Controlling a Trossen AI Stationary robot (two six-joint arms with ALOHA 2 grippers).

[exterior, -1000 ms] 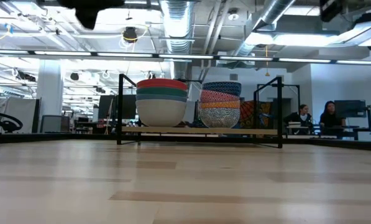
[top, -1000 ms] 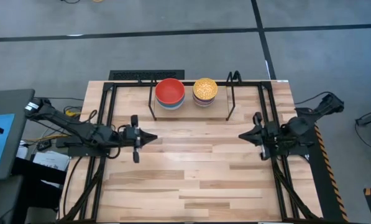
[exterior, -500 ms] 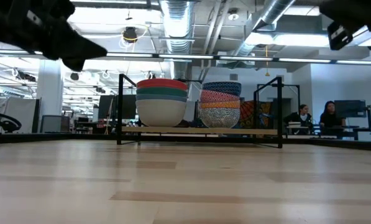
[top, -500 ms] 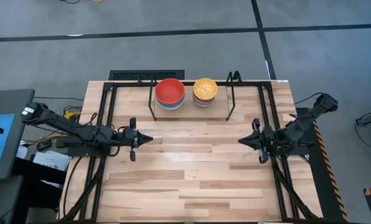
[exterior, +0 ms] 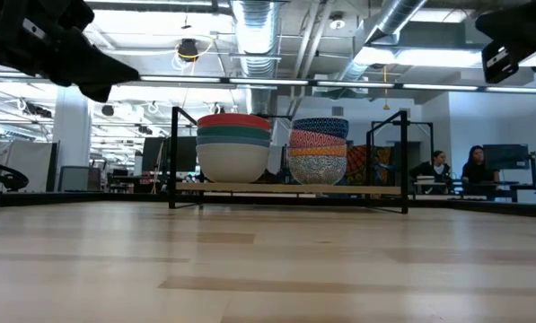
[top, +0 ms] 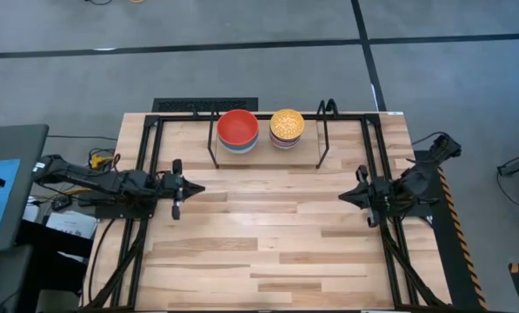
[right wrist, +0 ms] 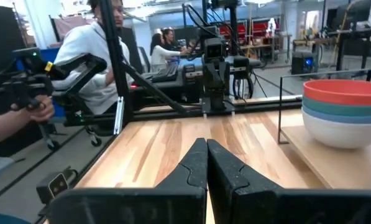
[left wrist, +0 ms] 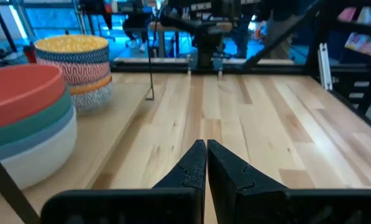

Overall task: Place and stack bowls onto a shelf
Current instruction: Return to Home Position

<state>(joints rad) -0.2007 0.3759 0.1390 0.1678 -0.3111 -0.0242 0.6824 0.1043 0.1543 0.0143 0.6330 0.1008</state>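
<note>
The left end effector (top: 192, 187) hangs over the left side of the worktop (top: 268, 252). Its two fingers are pressed together with nothing between them, and the tips are aimed across at the other arm. The shelf (exterior: 366, 188) stands along the far edge of the worktop. It is well apart from this end effector, farther back and toward the middle.

On the left part of the shelf sits a nested stack of four bowls. The white bowl (exterior: 234, 163) is at the bottom, then a pale blue bowl (left wrist: 48, 134), then the green bowl (exterior: 234, 132), with the red bowl (top: 238, 128) on top.

Just beside it, with a narrow gap between, stands the patterned stack (exterior: 318, 148), also four bowls. A speckled pale bowl (exterior: 317, 170) is at the base, with an orange-yellow band and a red-pink patterned bowl (exterior: 318, 138) above it. The top bowl (top: 287, 123) shows yellow inside from above and a dark blue pattern on its outside.

The right end effector (top: 344, 196) hangs over the right side of the worktop, likewise closed and empty. It points back toward the left arm, and the shelf lies well apart from it, farther back toward the middle.

In the room beyond the worktop, two people (exterior: 456, 167) sit at desks.
</note>
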